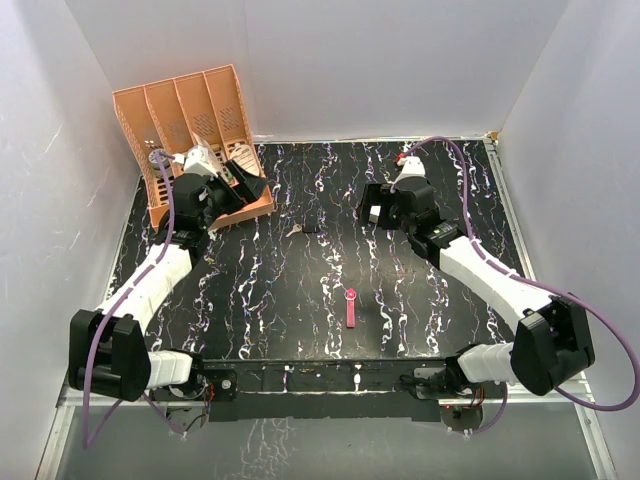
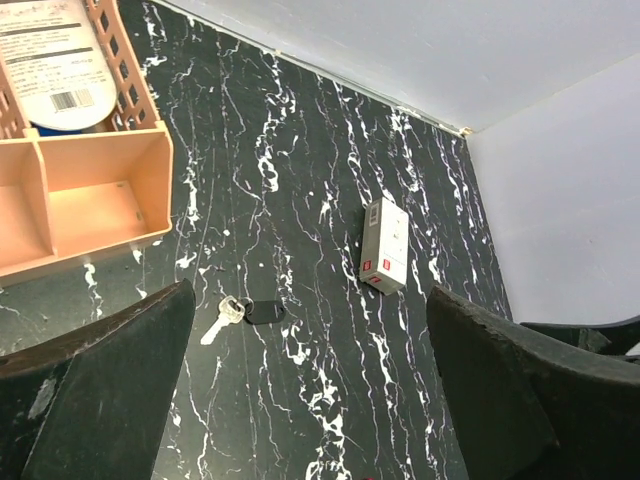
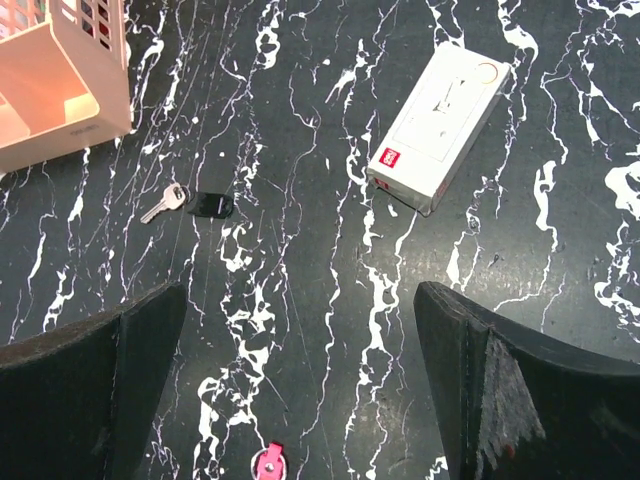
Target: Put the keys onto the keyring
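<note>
The small silvery key (image 1: 294,231) lies flat on the black marbled table, joined to a black oval tag (image 1: 309,230). It also shows in the left wrist view (image 2: 222,319) and the right wrist view (image 3: 165,202). The pink strap keyring (image 1: 352,306) lies nearer the front, ring end pointing away; only its ring end shows in the right wrist view (image 3: 268,465). My left gripper (image 1: 243,183) is open and empty, above the table left of the key. My right gripper (image 1: 380,207) is open and empty, right of the key and behind the strap.
An orange divided organizer (image 1: 190,130) stands at the back left, close to my left gripper. A small white rectangular box (image 3: 440,130) lies by my right gripper, also in the left wrist view (image 2: 385,245). White walls enclose the table (image 1: 300,340).
</note>
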`<state>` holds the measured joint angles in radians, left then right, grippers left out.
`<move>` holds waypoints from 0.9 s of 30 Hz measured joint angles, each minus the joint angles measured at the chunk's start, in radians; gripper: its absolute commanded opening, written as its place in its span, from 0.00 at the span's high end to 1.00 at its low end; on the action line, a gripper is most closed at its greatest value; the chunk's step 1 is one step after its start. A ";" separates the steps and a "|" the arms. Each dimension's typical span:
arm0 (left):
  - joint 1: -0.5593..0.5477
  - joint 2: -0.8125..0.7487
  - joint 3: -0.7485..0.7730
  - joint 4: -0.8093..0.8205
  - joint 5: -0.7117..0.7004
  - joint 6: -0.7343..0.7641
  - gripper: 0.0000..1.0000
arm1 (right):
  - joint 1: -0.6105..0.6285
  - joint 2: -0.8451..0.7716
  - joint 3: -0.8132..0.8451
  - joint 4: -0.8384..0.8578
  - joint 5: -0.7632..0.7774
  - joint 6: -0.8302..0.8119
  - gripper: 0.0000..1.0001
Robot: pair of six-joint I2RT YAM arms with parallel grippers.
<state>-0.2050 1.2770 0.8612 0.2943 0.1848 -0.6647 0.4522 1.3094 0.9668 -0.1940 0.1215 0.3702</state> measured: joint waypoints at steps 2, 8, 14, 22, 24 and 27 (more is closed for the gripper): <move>-0.002 0.002 0.000 0.011 0.011 0.003 0.01 | 0.000 -0.003 -0.011 0.013 -0.001 0.002 0.02; -0.002 0.005 -0.005 0.075 0.090 0.002 0.01 | 0.000 -0.016 -0.015 -0.002 -0.049 -0.003 0.02; -0.002 0.058 -0.005 0.138 0.174 -0.034 0.01 | 0.014 -0.077 -0.015 -0.051 -0.093 -0.006 0.02; -0.047 0.101 0.030 0.040 0.109 0.000 0.01 | 0.105 -0.152 -0.112 -0.110 -0.103 0.020 0.03; -0.052 0.101 0.034 0.024 0.085 -0.002 0.01 | 0.135 -0.153 -0.122 -0.139 -0.101 0.034 0.03; -0.051 0.101 0.036 0.013 0.066 -0.010 0.01 | 0.180 -0.164 -0.137 -0.157 -0.083 0.056 0.03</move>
<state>-0.2565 1.3777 0.8974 0.3073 0.2512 -0.6743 0.6319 1.1454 0.8295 -0.3511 0.0387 0.4263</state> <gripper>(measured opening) 0.986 0.969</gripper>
